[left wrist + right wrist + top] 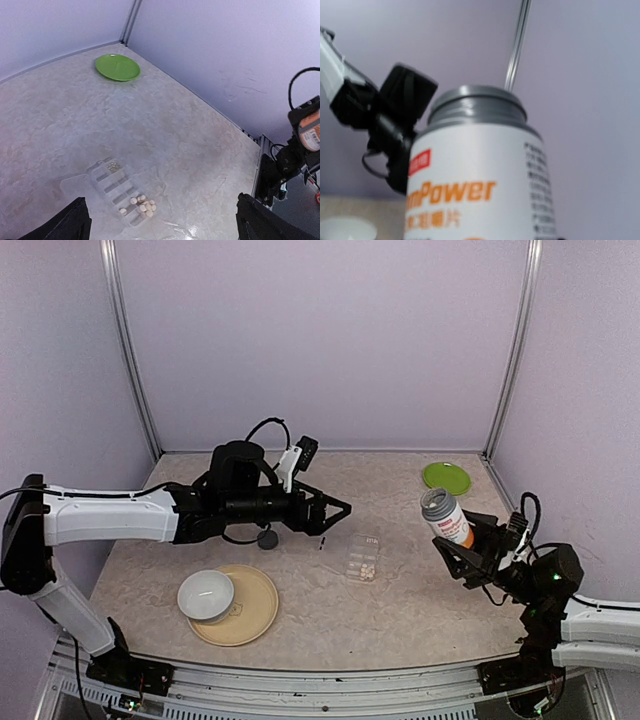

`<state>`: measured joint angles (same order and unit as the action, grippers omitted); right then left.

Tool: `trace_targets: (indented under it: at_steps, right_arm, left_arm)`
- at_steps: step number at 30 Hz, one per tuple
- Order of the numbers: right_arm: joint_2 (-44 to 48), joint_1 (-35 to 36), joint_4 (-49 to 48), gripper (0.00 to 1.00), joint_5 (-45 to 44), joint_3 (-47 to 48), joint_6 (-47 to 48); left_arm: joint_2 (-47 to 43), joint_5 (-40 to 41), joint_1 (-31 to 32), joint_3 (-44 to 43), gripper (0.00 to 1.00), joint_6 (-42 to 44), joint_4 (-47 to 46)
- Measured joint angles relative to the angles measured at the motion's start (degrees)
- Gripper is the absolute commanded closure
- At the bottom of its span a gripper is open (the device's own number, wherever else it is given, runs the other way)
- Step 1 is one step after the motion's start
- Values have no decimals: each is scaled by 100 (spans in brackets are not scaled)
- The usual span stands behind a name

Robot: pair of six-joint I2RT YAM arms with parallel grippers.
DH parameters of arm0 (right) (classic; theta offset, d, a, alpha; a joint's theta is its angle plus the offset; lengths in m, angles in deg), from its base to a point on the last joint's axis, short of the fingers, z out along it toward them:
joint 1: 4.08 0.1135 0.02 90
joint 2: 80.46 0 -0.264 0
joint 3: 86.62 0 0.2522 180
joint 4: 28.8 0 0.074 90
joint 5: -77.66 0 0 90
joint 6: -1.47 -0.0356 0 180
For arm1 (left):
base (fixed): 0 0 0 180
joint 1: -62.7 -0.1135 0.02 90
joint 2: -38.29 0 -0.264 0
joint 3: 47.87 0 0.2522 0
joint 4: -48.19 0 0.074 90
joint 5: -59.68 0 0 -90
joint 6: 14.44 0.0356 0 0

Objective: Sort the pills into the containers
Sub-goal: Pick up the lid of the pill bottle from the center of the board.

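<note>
Pills (368, 569), tiny and whitish, lie clustered at the near end of the small clear plastic pill box (365, 554) in the overhead view, out in the middle of the marbled tabletop (400, 620) where either arm could reach it. The left pincer (336, 518) hangs spread wide just to the box's left and holds nothing, not lined up to come down on the pills. Over at the right, the right pincer (462, 546) is clamped on the base of a white, orange-labelled bottle with a grey top (446, 517), lifted and tilted well clear of the box, which seems meant to keep it out of the way. A flat round green plate (446, 477) lies far back on the right; a white bowl (206, 594) rests on a tan plate (258, 618) near the left arm. From the left wrist, both black fingers (65, 225) frame the bottom corners with the box (107, 182) between and ahead of them; the pills (142, 204) crowd its nearest compartments, so the sorting looks barely started. What sits in the far end compartment is too small to tell. From the right wrist, the bottle (475, 195) fills the picture, hiding that pincer's own fingers.
</note>
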<state>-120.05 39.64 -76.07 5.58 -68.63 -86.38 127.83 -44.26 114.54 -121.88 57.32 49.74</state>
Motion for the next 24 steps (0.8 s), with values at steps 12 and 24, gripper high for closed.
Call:
trace_targets:
  at_steps: [12, 24]
  right_arm:
    - [907, 0, -592, 90, -492, -323, 184]
    - [1591, 0, -57, 90, -535, -323, 262]
  left_arm:
    - [24, 1810, -1211, 2, 1, -533, 1453]
    - [1443, 2479, -1357, -404, 9, -450, 2317]
